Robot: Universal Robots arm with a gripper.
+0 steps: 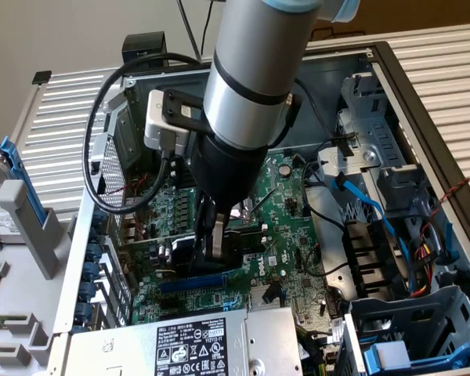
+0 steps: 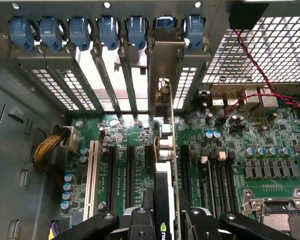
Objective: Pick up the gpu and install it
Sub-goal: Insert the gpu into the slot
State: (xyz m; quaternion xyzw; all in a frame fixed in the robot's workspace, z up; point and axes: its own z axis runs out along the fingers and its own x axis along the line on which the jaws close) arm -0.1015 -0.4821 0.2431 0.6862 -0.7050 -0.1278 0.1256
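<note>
Down inside the open case, the gripper clamps the gpu edge-on along a motherboard slot, bracket at the rear opening. Pickup done, full seating unconfirmed, no release yet.

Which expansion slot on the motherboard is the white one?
The slot at the row's end, next to the yellow braided cable; the other slots are black.

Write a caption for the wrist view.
The gripper holds the gpu edge-on at the motherboard slots, its bracket by the case's rear openings.
</note>
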